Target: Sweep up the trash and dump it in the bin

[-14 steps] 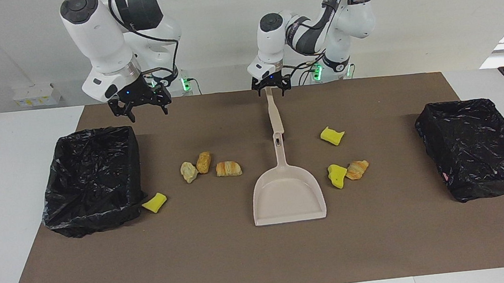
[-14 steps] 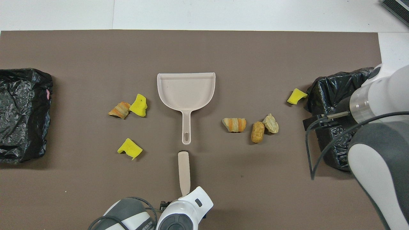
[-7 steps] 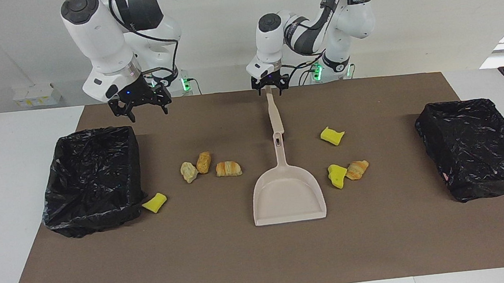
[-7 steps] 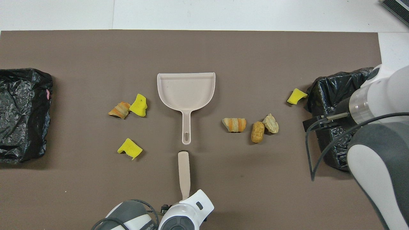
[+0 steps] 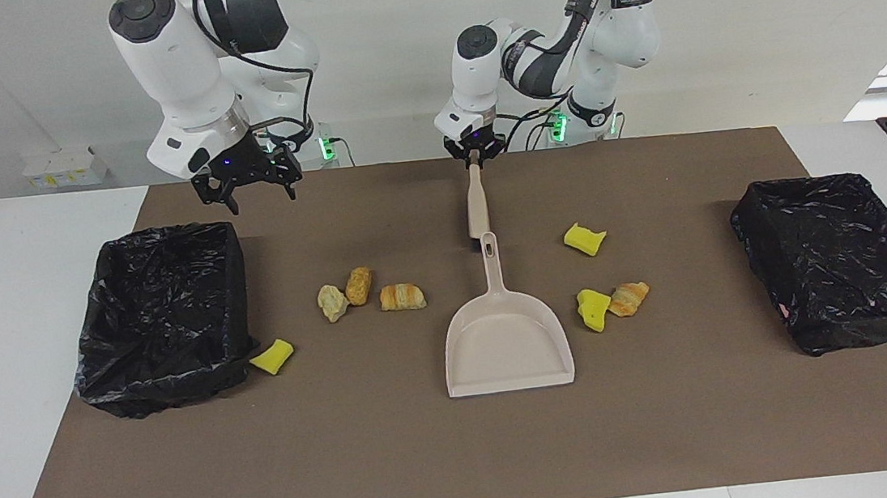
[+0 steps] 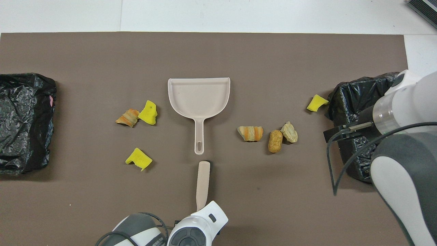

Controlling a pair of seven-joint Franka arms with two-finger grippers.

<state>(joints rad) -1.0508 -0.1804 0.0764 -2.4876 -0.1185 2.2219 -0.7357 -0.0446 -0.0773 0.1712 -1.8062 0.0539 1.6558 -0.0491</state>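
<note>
One camera sits high across the table, facing both robots and taking in the whole brown mat (image 5: 462,442) from a moderate distance. The other hangs above the robots' end, looking forward and steeply down, closer in. Both share the mat, the dustpan (image 5: 506,340) (image 6: 199,95) and both black bins (image 5: 161,317) (image 6: 24,119), turned half a turn between them.

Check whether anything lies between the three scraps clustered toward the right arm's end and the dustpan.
Nothing visible does. The pastry piece, the brown lump and the beige lump lie on bare mat beside the dustpan. The left pincer is shut on the brush handle; the right pincer waits open over the mat.
</note>
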